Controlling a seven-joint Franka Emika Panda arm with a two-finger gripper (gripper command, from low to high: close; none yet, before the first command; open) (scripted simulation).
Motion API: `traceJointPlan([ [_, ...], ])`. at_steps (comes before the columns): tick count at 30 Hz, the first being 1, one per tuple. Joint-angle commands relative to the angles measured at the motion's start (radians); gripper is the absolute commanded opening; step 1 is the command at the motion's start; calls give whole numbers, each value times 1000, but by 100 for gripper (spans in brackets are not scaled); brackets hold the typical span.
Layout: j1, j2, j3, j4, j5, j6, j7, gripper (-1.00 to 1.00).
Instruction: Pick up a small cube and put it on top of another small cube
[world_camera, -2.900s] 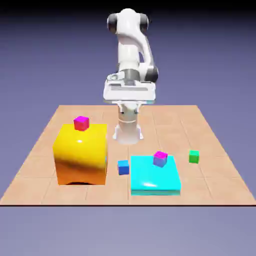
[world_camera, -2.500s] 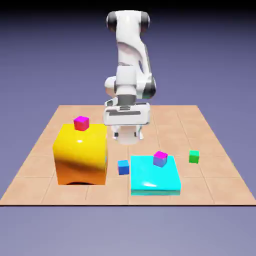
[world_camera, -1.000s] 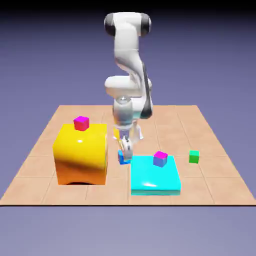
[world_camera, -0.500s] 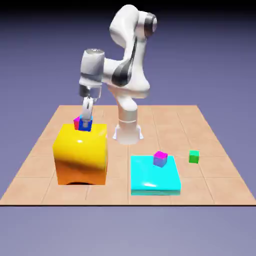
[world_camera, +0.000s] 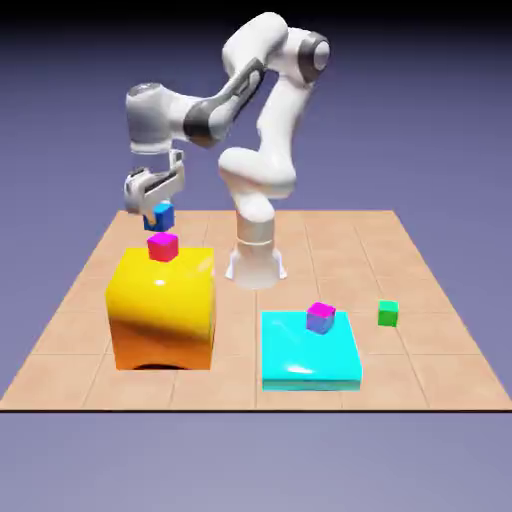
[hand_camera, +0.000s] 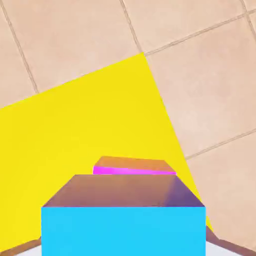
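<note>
Presently, as catalogued:

Arm: white jointed robot arm (world_camera: 262, 150), base well in from the far edge of the table, bent over toward the exterior view's left.

Gripper: two-finger grey-white gripper (world_camera: 152, 210), hanging above the yellow block, pointing straight down.

Fingers: the tiny solid blue cube sits at the fingertips; they clamp it, though the tips are hidden behind the cube in the hand view.

Small cube: tiny solid blue cube (world_camera: 162, 214), raised in the air just above the magenta-topped cube, apparently not touching it; a narrow gap shows between them in the exterior view. In the hand view it fills the bottom of the frame (hand_camera: 123, 220).

Target cube: tiny cube, magenta on top with pink-red sides (world_camera: 163, 246), resting on the top face of the yellow block near its far edge; in the hand view only a thin strip of it (hand_camera: 134, 167) shows beyond the blue cube.

Support: large glossy yellow block (world_camera: 162, 310), on the exterior view's left half of the table.

Other block: low flat cyan block (world_camera: 310, 355), right of the yellow one and apart from it.

On cyan block: small cube, magenta top, purple-blue sides (world_camera: 321, 317).

Loose item: small green cube (world_camera: 388, 313), on the table right of the cyan block.

Surface: tan tiled table (world_camera: 440, 350).
</note>
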Motion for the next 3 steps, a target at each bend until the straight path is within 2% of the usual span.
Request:
traceJointPlan([
  [1,0,0,0,0,0,0,0,100],
  [3,-2,-29,-5,58,-4,-87,1,100],
])
